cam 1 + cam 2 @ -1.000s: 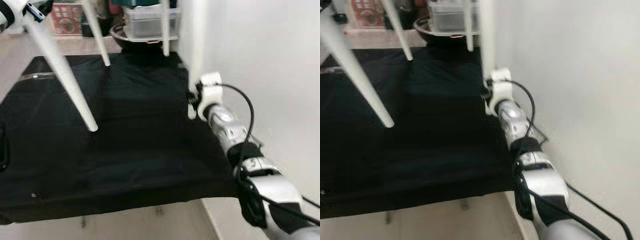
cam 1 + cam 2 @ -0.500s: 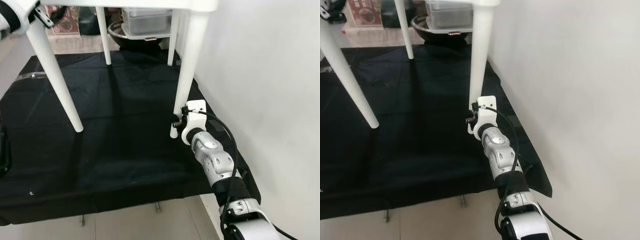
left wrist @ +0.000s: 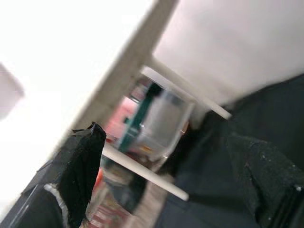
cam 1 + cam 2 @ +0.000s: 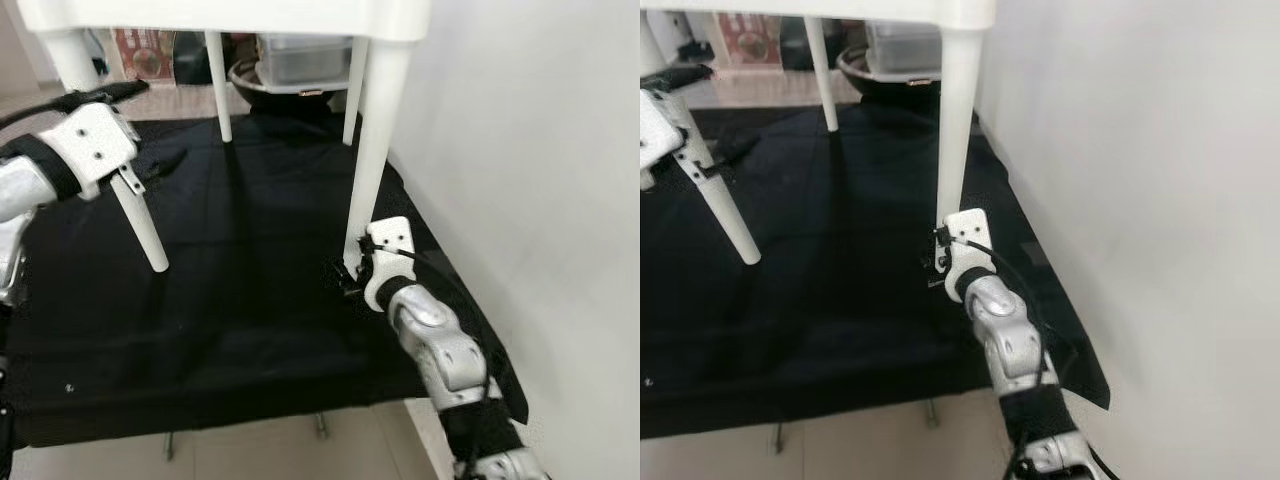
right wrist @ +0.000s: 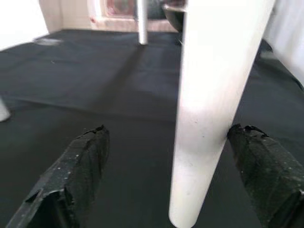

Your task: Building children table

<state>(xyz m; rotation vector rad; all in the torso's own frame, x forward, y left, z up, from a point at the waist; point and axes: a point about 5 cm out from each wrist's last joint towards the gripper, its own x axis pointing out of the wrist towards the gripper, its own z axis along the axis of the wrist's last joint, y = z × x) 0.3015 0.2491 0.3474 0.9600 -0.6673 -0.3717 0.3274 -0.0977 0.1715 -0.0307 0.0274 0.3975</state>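
Observation: the white children's table (image 4: 230,15) stands upright on a black cloth (image 4: 250,290) spread over a raised platform, close beside a white wall (image 4: 540,150). All four legs are fitted under the top. The near right leg (image 4: 370,160) rests its foot on the cloth; the near left leg (image 4: 140,225) slants down to the cloth, and the two far legs (image 4: 222,90) stand behind.

Right gripper (image 5: 175,156): low at the foot of the near right leg. In the right wrist view its two black fingers (image 5: 80,166) are spread wide, one on each side of the leg. The far finger lies close against the leg, perhaps touching; the other stands well apart. It has hold of nothing.

Left gripper (image 3: 161,171): up at the near left leg, just below the tabletop. In the left wrist view its fingers (image 3: 83,166) are spread apart, with nothing between them. The pale mass beside them is probably the leg or tabletop; contact cannot be told.

Background: a clear plastic box (image 4: 305,60) and a dark bowl (image 4: 270,88) sit beyond the far legs.

Assessment: assembly looks essentially complete, with the table on its own feet. What seems left is letting go fully, drawing both arms clear, and perhaps checking that it stands steady.
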